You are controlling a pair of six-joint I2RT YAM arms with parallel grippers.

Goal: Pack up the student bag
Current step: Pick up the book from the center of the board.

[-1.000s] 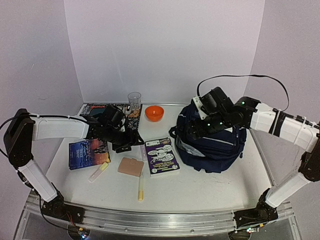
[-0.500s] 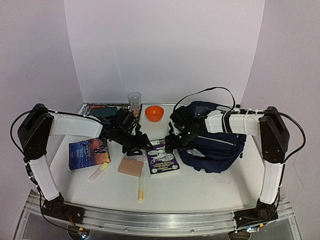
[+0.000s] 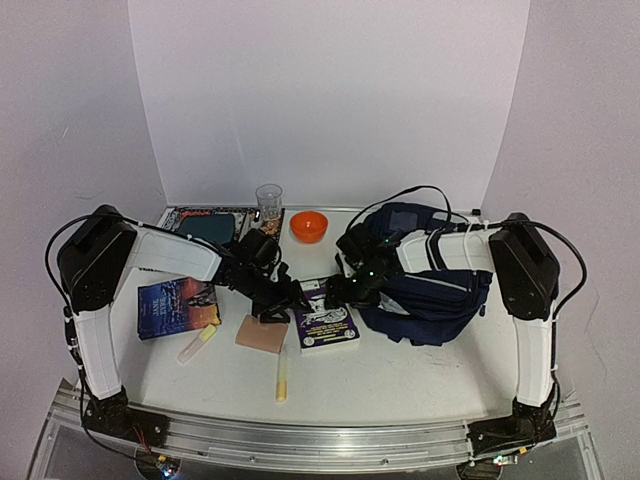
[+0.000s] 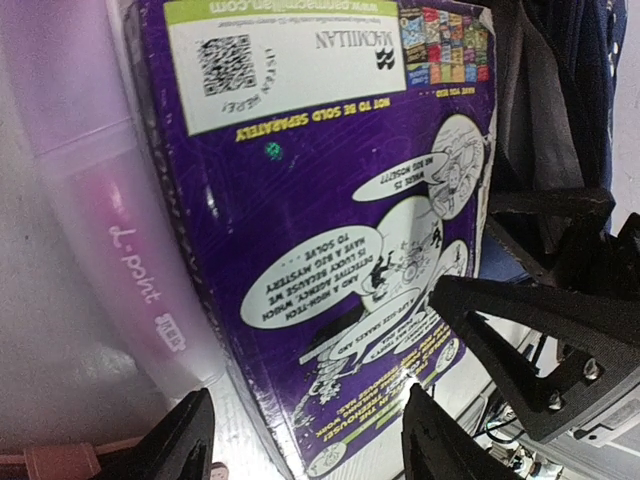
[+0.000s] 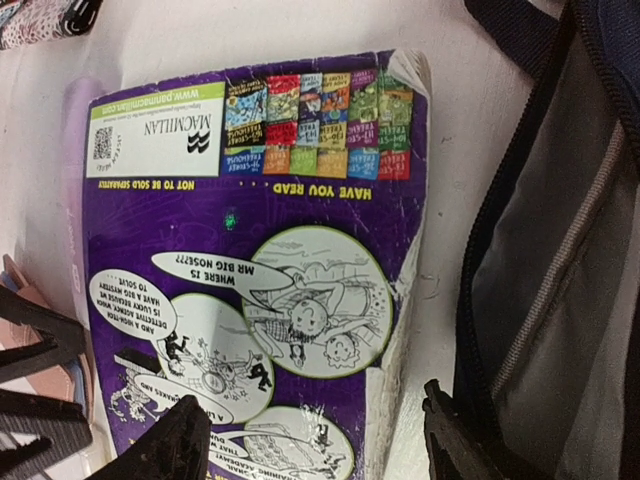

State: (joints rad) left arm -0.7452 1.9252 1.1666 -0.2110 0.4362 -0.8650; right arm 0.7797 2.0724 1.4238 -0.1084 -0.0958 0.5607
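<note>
The navy-blue student bag (image 3: 432, 292) lies at the right of the table, its top pocket unzipped; its open edge shows in the right wrist view (image 5: 560, 250). A purple paperback (image 3: 326, 316) lies flat just left of it. My left gripper (image 3: 293, 296) is open at the book's left edge, straddling the book (image 4: 330, 230) with its jaws wide (image 4: 310, 440). My right gripper (image 3: 338, 291) is open over the book's right edge (image 5: 250, 270), one finger over the cover, the other by the bag (image 5: 320, 445). Neither holds anything.
A translucent pink pen (image 4: 120, 250) lies against the book's left side. A tan card (image 3: 262, 333), two yellow highlighters (image 3: 197, 345) (image 3: 282, 378) and a blue book (image 3: 178, 305) lie left. An orange bowl (image 3: 309, 226), a clear cup (image 3: 268, 203) and dark books (image 3: 205, 224) stand at the back.
My right gripper has come off the bag, leftward and down to the purple book. My left gripper has moved right to the book's left edge.
</note>
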